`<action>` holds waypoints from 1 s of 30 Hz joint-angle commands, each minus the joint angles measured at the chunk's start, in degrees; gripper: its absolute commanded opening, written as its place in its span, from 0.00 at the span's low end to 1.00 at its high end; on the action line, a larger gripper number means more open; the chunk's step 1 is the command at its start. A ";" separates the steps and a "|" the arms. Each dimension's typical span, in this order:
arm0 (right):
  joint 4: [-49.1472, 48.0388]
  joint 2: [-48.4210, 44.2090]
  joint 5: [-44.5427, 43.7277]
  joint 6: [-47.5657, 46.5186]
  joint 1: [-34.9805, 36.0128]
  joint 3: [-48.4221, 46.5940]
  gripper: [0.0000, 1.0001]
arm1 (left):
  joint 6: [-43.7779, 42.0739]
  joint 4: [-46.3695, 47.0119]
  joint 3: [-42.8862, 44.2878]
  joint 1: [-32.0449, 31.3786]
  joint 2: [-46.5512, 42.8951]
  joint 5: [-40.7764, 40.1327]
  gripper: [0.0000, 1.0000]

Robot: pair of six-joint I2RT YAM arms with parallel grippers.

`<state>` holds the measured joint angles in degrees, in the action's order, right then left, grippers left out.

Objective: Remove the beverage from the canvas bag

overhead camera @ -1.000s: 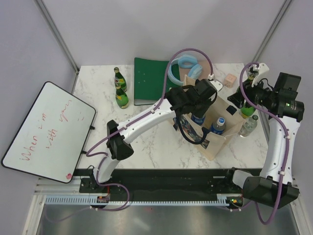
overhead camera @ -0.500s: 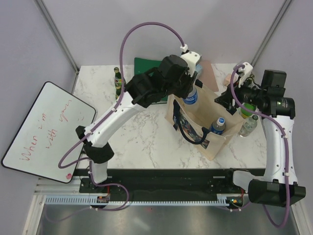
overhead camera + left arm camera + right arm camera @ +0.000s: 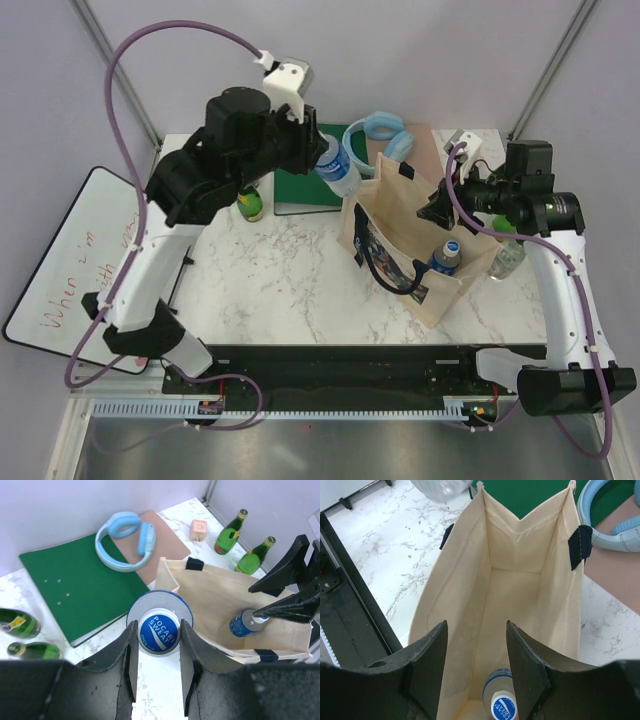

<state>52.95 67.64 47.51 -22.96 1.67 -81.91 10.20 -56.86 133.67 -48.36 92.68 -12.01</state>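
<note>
At the near left, off the marble table's (image 3: pixel 290 290) edge, lies a whiteboard (image 3: pixel 70 290) with red handwriting. On the table's right half the canvas bag (image 3: pixel 410 225) stands upright with its mouth open, the dark blue print (image 3: pixel 372 245) on its left face and a dark strap (image 3: pixel 385 275) drooping beside it. One blue-capped bottle (image 3: pixel 447 255) stands inside the bag at its near right end. A clear bottle (image 3: pixel 508 255) stands on the table just outside the bag's right wall. The right gripper (image 3: pixel 437 212) hangs over the bag's right end, its jaws partly apart with nothing between them; the right wrist view looks between its fingers (image 3: pixel 427 655) straight down into the bag. Whether a finger touches the rim cannot be told. Farther back, the left arm is raised high and the left gripper (image 3: pixel 318 158) is clamped around the neck of a Pocari Sweat bottle (image 3: pixel 340 172), which is fully clear of the bag, in the air above and to the left of its far left corner. A green glass bottle (image 3: pixel 250 203) stands under the left arm, beside a green folder (image 3: pixel 300 190). Behind the bag, light blue headphones (image 3: pixel 385 130) rest partly on a brown pad (image 3: pixel 420 150), with a small pink cube (image 3: pixel 198 528) and two more green bottles (image 3: pixel 230 532) near the far right corner.
</note>
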 commanded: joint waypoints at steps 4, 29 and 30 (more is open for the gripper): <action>0.13 0.57 -2.68 -3.23 0.88 0.61 0.58 | 0.35 10.10 -11.75 4.93 -12.43 -2.05 0.02; 0.23 2.06 -6.11 -8.42 3.51 6.32 0.59 | 1.14 39.81 -59.05 20.94 -18.87 3.22 0.02; 0.31 1.97 -6.20 -8.42 3.51 6.41 0.59 | 0.79 40.07 -58.44 20.94 -18.07 3.31 0.02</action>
<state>54.06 69.89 41.36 -29.69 5.04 -75.77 11.68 -30.33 69.71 -27.49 73.03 -9.47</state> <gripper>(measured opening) 0.592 0.383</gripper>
